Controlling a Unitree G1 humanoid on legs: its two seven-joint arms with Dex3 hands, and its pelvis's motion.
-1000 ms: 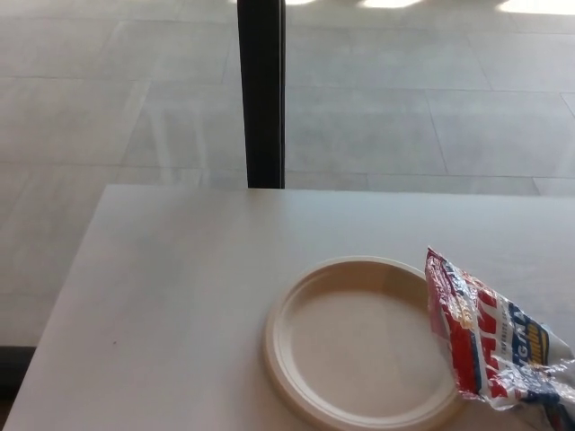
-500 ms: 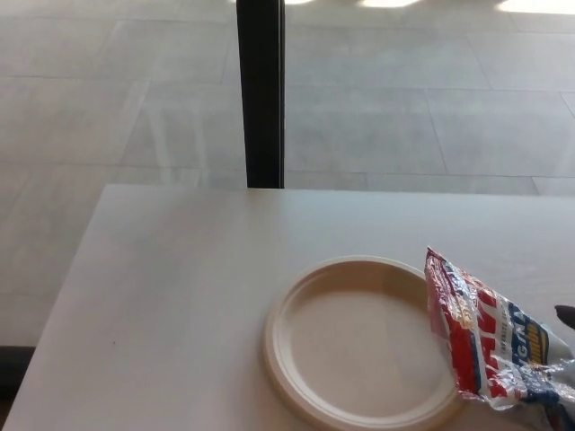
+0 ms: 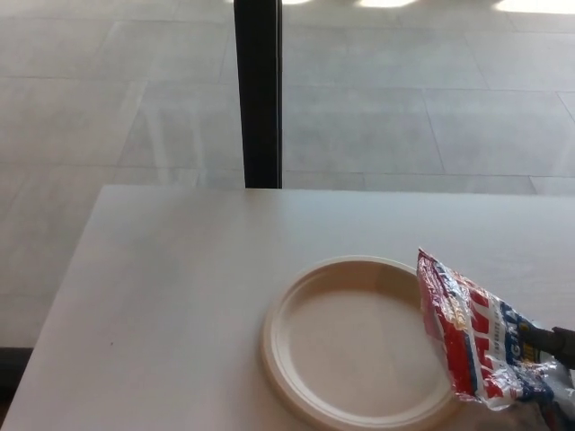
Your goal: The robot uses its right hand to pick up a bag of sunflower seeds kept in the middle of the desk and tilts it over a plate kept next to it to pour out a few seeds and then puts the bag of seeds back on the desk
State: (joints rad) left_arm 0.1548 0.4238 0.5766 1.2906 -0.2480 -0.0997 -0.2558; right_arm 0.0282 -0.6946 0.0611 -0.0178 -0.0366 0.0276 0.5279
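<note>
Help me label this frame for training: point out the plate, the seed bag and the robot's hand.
plate [image 3: 346,346]: head view, on its bare flat middle.
seed bag [image 3: 467,337]: head view, on its red and white front.
right hand [image 3: 555,342]: head view, on the dark fingertip at the bag's right edge.

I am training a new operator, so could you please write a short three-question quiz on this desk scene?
1. True or false: the plate already holds poured seeds.
2. Which side of the plate does the seed bag overlap? A) its left rim B) its right rim C) its far rim
3. Fill in: the right robot hand enters from the picture's ___ edge.

Key:
1. False; the plate looks bare.
2. B; the bag's edge lies over the right rim.
3. Right; only a dark fingertip shows at the bag, so its grip cannot be judged. The left robot hand is out of view.
</note>
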